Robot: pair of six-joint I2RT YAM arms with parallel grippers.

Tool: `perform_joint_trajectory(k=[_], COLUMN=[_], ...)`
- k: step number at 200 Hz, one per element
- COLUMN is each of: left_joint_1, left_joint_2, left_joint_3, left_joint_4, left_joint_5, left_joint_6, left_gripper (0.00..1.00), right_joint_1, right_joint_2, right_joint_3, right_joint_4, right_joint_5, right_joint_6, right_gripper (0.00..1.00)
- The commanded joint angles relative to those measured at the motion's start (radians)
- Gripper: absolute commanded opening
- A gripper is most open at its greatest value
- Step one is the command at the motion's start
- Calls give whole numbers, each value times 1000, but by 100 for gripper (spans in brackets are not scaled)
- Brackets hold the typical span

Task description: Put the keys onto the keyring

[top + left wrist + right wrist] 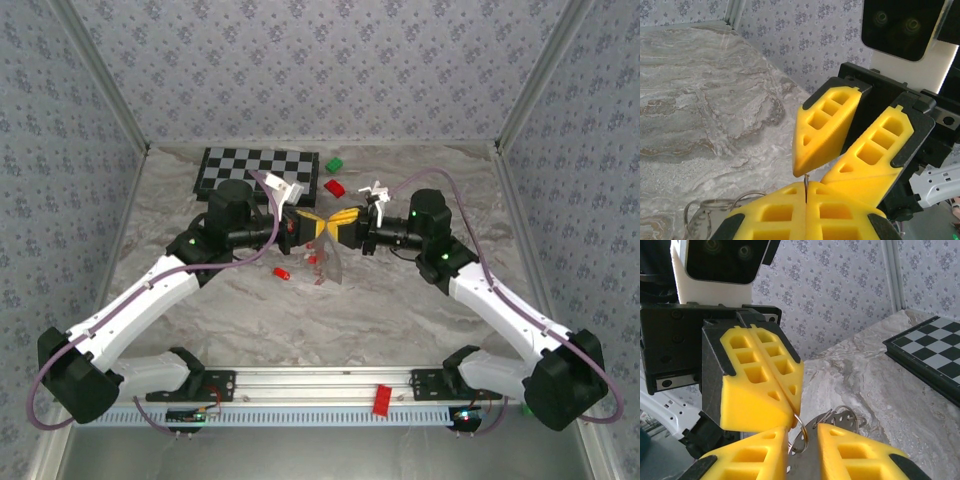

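My left gripper [791,412] is pinched shut on the thin grey wire keyring [805,430] just below the chessboard [258,170]. The right gripper [814,175] has its fingers apart.

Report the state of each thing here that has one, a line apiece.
Yellow-jawed left gripper: shut on the thin grey metal wire keyring.
Yellow-jawed right gripper: open, jaws either side of the keyring wire.
Tiny red-headed key: lying loose on the marble-patterned table, off the keyring.
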Motion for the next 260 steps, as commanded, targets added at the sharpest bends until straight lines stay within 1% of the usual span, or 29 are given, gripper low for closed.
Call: perform_joint_trajectory(k=[1,54,99,105,123,132,187,203,205,215,227,235,260], left_joint_1=[-2,-2,-2,-3,-2,-2,-2,-1,0,2,9,21,56], left_joint_2=[-5,-5,-4,-4,-4,-4,-5,-8,-9,-14,-24,-34,-68], left_joint_3=[28,20,14,11,7,7,0,-4,-5,-11,-25,-41,-100], left_joint_4=[62,77,88,91,96,97,99,101,102,110,137,170,290], left_joint_5=[24,34,47,46,52,51,46,42,42,41,52,67,90], left_joint_6=[-14,-24,-26,-26,-28,-28,-26,-28,-29,-39,-66,-96,-201], left_gripper=[0,0,0,0,0,0,0,0,1,12,19,27,33], right_joint_1=[10,21,25,24,27,27,24,14,12,1,-13,-20,-29], right_joint_2=[-21,-10,-6,-5,1,4,7,10,10,11,14,17,22], right_joint_3=[-2,6,6,6,3,5,-8,-20,-22,-30,-44,-53,-68], right_joint_4=[19,15,40,44,60,61,86,120,125,154,200,225,271], right_joint_5=[35,22,3,-1,-14,-19,-38,-49,-51,-55,-63,-70,-74], right_joint_6=[-24,-26,-10,-8,1,2,21,47,53,81,116,136,173], right_gripper=[20,15,15,14,3,0,0,0,0,0,0,0,0])
